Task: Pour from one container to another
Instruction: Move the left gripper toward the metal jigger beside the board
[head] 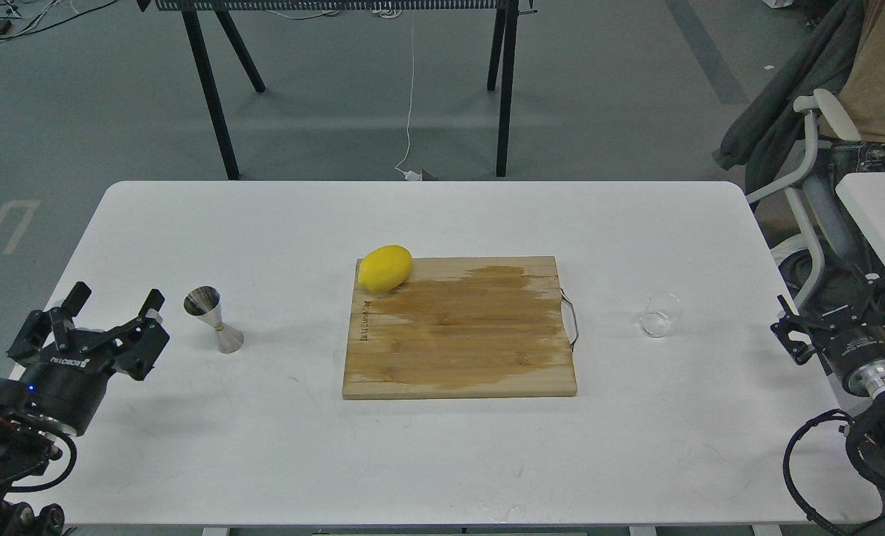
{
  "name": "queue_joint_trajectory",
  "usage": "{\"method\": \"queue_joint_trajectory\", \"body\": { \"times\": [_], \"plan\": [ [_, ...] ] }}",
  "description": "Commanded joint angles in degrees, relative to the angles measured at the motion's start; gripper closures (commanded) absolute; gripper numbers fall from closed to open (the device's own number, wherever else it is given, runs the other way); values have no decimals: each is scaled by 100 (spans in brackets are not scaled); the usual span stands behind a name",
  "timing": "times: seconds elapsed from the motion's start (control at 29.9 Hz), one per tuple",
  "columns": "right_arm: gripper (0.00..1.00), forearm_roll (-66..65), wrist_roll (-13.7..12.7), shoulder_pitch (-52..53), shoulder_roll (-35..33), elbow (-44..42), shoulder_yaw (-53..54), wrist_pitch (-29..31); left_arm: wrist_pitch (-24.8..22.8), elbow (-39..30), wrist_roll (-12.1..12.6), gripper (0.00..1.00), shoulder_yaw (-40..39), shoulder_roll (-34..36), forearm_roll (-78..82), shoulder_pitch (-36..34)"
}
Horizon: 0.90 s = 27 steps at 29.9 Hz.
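While the left gripper (114, 298) gapes empty beside the jigger (212, 319), the right gripper (844, 305) (fingers indistinct) sits near the glass cup (661, 314).

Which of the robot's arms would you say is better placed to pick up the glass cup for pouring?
The right. The right gripper sits to the right of the glass cup, at the table's right edge; the left gripper is across the cutting board, near the jigger.

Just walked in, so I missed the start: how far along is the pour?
Nothing looks done. The glass cup stands untouched on the table right of the cutting board; the jigger stands left of it. In hand: nothing; the left claw is open and empty beside the jigger, the right claw is near the cup. Left: grasp, carry, pour.
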Motion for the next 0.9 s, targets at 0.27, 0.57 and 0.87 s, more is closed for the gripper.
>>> {"method": "queue_joint_trajectory", "body": {
  "times": [0.27, 0.57, 0.87],
  "plan": [
    [0, 0, 5, -17, -9, -8, 0, 0, 104, -622, 1, 0, 315, -347, 126, 18],
    [0, 0, 5, -44, -9, -17, 9, 0, 342, -1247, 1, 0, 403, -601, 372, -237],
    [0, 0, 14, -70, -9, -61, 9, 0, 438, -1756, 1, 0, 394, -918, 820, -773]
  ]
}}
